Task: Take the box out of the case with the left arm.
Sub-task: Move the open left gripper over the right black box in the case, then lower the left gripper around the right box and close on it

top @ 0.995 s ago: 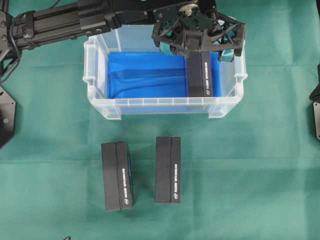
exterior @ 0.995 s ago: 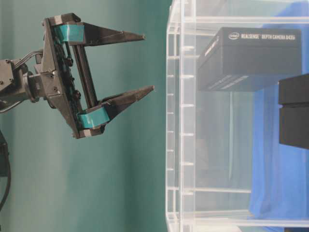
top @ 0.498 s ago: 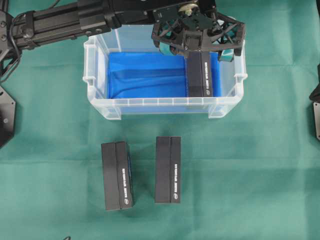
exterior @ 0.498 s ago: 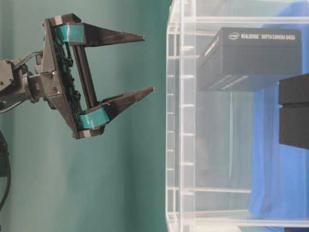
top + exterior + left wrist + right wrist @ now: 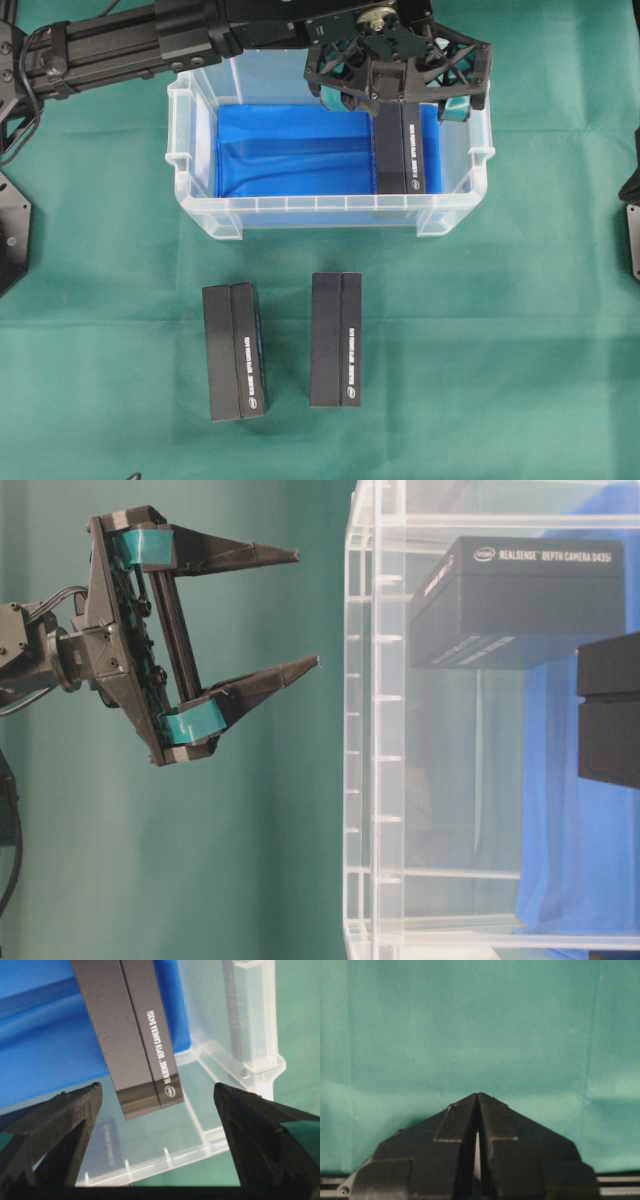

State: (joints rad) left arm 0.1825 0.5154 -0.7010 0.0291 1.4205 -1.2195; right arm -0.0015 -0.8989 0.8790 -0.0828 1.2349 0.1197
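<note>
Black left gripper [image 5: 395,95] hangs wide open, holding nothing. Box [image 5: 132,1035] lies right below, between its fingers [image 5: 60,1125], inside the clear case [image 5: 330,212]; prob. not touching yet. Right gripper [image 5: 478,1105] is closed, empty.

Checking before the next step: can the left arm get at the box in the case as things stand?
Probably yes. The left hand is open and poised over the box in the case. The case has no lid, and nothing lies between the fingers and the box.
</note>
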